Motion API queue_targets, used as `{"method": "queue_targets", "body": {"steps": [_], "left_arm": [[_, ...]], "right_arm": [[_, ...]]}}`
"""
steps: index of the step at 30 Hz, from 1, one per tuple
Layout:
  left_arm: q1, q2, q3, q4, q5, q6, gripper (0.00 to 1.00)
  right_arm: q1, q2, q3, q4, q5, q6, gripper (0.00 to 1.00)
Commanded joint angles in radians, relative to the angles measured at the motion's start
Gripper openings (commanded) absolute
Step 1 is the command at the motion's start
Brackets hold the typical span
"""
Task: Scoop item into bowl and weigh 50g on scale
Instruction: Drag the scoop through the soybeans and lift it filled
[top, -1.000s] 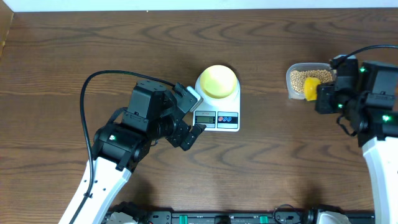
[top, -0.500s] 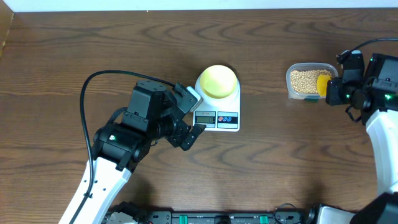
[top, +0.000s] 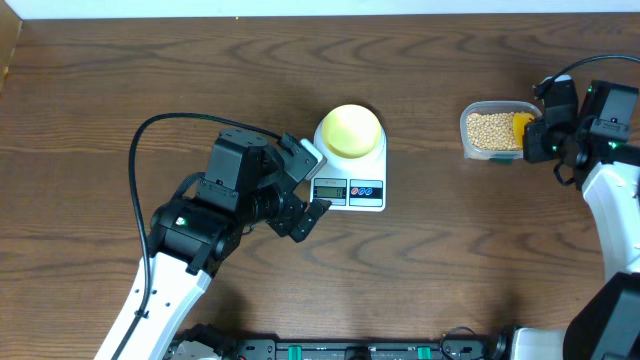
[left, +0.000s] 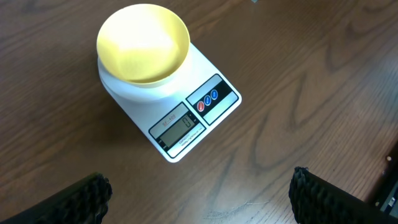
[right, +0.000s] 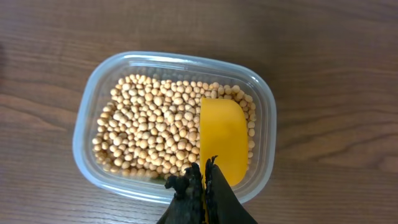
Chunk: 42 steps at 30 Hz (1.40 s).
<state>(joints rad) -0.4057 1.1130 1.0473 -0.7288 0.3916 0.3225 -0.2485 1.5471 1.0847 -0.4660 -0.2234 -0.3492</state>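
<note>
Right, here's the dark wood-grain tabletop (top: 450, 280), and in the middle of the overhead frame sits the white scale (top: 365, 192), display edge toward the bottom. Over at the upper right sits the clear tub (top: 466, 148), well apart from the scale. On the scale's platform sits the pale-yellow bowl (top: 350, 130), round, its inside plain yellow all the way down. The left claw (top: 315, 182) hovers at the scale's left edge, fingers spread wide, gripping nothing. The right claw (right: 204, 171) is pinched shut on the near end of the bright yellow scoop (right: 222, 140), which lies inside the tub on its right side. Round it lie the beans (right: 149, 130), small, round and tan, filling the tub's floor. The right wrist view picks out each bean, where the overhead gives only a beige patch. The left wrist view shows the scale's grey display and coloured buttons.
</note>
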Motion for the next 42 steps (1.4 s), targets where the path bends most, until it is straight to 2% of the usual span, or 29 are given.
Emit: {"method": "queue_targets", "body": {"steps": [1, 10, 18, 42], "left_arm": [[0.006, 0.005, 0.001, 0.001, 0.016, 0.017, 0.94], [0.006, 0.005, 0.001, 0.001, 0.016, 0.017, 0.94], [0.006, 0.005, 0.001, 0.001, 0.016, 0.017, 0.94], [0.006, 0.005, 0.001, 0.001, 0.016, 0.017, 0.94]], "right_arm": [[-0.003, 0.026, 0.020, 0.004, 0.008, -0.026, 0.01], [-0.003, 0.075, 0.020, 0.003, -0.002, -0.002, 0.01], [-0.003, 0.076, 0.016, -0.001, -0.102, 0.029, 0.01], [-0.008, 0.077, -0.060, -0.001, -0.176, 0.059, 0.01]]}}
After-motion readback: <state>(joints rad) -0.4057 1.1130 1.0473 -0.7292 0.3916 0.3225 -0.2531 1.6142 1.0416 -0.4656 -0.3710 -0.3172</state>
